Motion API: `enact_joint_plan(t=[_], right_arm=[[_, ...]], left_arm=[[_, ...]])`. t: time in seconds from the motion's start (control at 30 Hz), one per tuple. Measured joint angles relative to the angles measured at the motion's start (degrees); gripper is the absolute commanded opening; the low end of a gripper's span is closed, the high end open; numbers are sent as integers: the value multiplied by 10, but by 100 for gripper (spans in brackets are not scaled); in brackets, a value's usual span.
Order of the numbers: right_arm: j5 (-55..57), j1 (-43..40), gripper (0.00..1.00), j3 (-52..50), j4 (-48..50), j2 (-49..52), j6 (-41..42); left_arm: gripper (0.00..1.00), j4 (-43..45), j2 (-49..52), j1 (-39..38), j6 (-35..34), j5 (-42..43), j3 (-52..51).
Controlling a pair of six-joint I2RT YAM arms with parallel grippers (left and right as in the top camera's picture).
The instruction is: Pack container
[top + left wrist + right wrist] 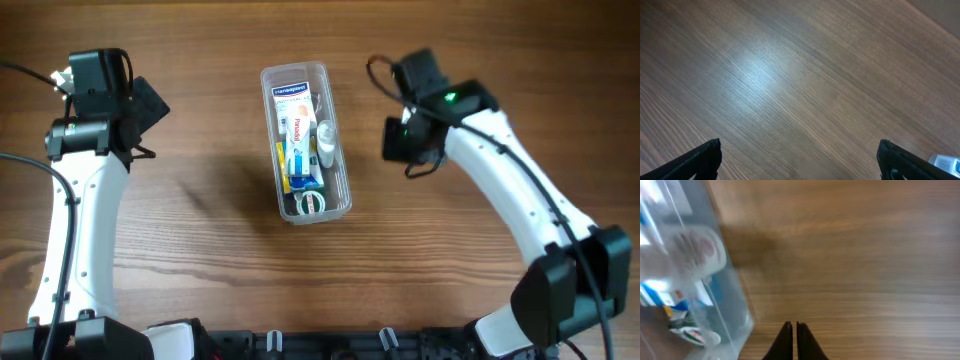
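The container (342,172), a clear long tub, lies in the middle of the table. It holds a white and blue plaster box (293,95), a Panadol carton (303,140), a small white bottle (326,140) and a round green-white item (312,204). My right gripper (392,140) hovers just right of the tub, apart from it. In the right wrist view it (794,326) is shut on nothing above bare wood, with the container wall (735,305) at the left. My left gripper (150,105) is far left of the tub. Its jaws (799,155) stand wide open over bare wood.
The wooden table (200,200) surrounds the tub on all sides. A pale corner of some object (945,162) shows at the lower right of the left wrist view. Both white arms reach in from the near edge.
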Motion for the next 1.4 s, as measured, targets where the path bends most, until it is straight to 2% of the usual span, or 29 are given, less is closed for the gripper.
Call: enact_joint_plan(t=[0.13,0.23,0.57,0.8,1.1,1.4], right_arm=[[-70,0,4,-82,65,1,-1],[-98,0,5,-97,73,2,-11],[-127,48,4,-97,94,2,-26],[-96,108,4,-97,100,2,18],[-87,116,4,-97,105,2,30],[-135,116,4,-97,137,2,32]], left_arm=[[100,0,0,0,0,0,0],[100,0,0,0,0,0,0],[100,0,0,0,0,0,0],[100,0,0,0,0,0,0],[100,0,0,0,0,0,0],[100,0,0,0,0,0,0]])
